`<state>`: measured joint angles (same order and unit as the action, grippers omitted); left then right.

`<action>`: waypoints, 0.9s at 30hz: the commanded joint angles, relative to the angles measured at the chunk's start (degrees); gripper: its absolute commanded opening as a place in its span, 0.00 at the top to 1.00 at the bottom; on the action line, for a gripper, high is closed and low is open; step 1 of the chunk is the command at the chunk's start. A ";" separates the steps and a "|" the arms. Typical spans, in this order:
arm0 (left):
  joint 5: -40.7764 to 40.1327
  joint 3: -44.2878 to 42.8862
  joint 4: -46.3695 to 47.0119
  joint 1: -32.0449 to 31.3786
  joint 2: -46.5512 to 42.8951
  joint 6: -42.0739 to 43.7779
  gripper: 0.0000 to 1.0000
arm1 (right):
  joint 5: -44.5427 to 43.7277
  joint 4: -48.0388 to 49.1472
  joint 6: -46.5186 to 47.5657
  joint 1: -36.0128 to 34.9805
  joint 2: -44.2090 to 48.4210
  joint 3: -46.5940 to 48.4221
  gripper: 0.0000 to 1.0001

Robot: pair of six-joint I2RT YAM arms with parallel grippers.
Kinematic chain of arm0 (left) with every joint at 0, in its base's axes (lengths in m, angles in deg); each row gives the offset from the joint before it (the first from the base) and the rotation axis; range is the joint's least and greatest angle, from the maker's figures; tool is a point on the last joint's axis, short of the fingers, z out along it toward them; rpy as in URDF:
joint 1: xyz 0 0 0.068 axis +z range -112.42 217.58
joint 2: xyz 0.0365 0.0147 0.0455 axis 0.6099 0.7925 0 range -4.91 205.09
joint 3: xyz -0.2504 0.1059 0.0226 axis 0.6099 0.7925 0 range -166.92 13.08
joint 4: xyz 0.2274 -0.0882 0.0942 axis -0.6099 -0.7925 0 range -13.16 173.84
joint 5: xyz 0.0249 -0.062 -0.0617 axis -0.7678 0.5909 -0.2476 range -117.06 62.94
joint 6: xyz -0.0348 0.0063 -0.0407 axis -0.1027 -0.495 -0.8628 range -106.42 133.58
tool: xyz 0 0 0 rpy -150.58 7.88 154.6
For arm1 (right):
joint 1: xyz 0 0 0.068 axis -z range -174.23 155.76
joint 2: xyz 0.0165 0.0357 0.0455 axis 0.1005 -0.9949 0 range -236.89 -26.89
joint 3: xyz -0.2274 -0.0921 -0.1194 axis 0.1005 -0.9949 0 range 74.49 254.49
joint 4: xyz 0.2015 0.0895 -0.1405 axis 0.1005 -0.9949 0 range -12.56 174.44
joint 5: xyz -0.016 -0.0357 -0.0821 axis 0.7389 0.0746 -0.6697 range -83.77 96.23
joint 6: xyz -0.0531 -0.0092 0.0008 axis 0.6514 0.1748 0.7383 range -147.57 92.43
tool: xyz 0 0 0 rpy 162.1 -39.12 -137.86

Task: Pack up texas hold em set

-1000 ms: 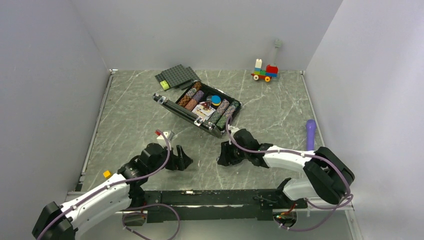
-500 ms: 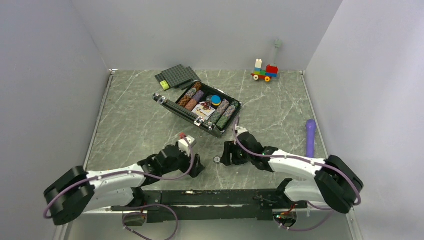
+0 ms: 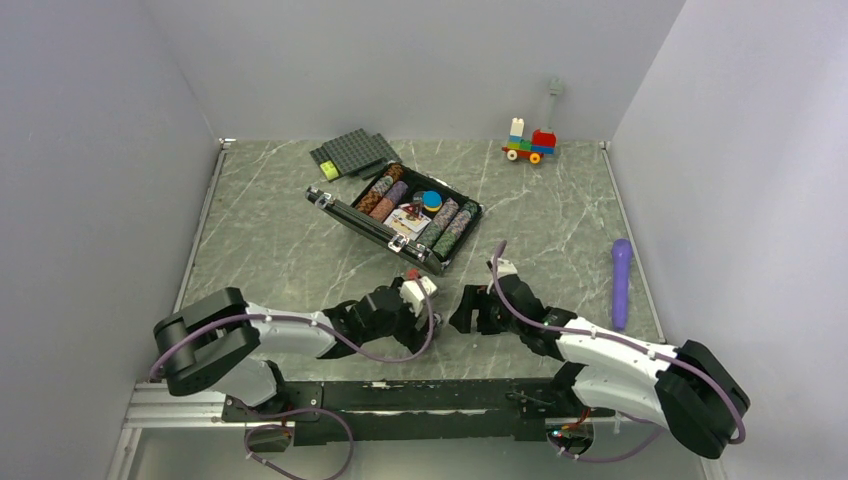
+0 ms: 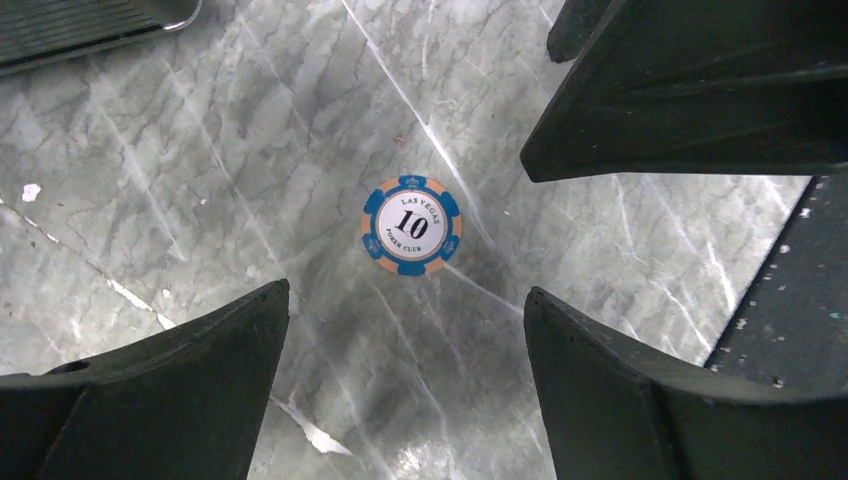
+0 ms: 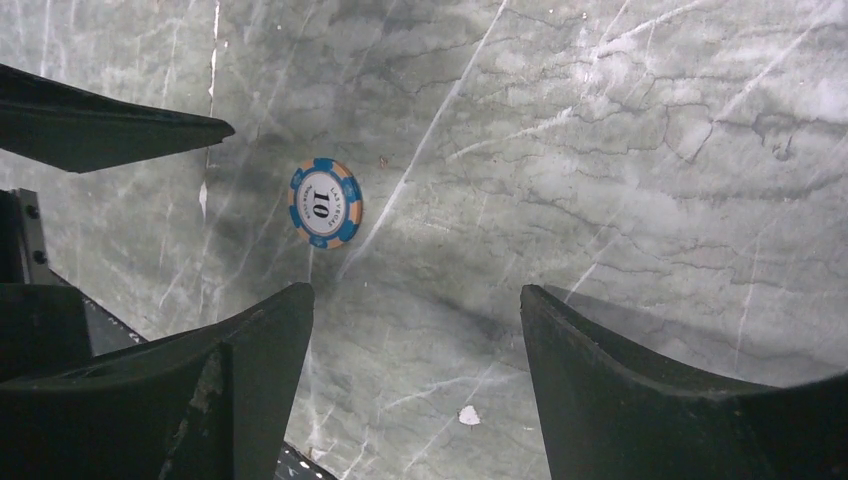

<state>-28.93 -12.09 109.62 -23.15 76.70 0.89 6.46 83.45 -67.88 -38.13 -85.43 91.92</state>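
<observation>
Marbled tabletop bears one chip (blue-rimmed).

Light in the top external view is soft and even, seemingly from overhead, though no lamp shows. The table is mid-bright with no hard glare, and the shadows on it are faint with blurred edges. Outlines there are clear, but small things are too tiny to read.

In the left wrist view, the poker chip just ahead of the left gripper is crisp and its print is legible. A soft dark shadow lies beside it toward one finger. The fingers are near-black, without detail and slightly soft.

Ahead of the right gripper the marble is sharp. A pale sheen lies far ahead, and a broad shadow spreads off one fingertip.
</observation>
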 commanded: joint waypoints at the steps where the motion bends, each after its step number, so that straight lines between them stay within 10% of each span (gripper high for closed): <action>1: -2.83 -2.92 2.79 -1.63 3.19 4.13 0.10 | -0.49 3.90 -2.27 0.36 2.32 -2.21 0.20; 27: -8.78 -6.11 -0.95 -3.78 13.32 4.24 0.44 | 3.33 8.77 -3.72 0.40 0.58 -4.83 0.20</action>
<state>-36.01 -17.84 112.83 -26.75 87.62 5.59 9.08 91.21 -70.73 -37.81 -84.54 88.16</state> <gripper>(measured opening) 0.579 0.798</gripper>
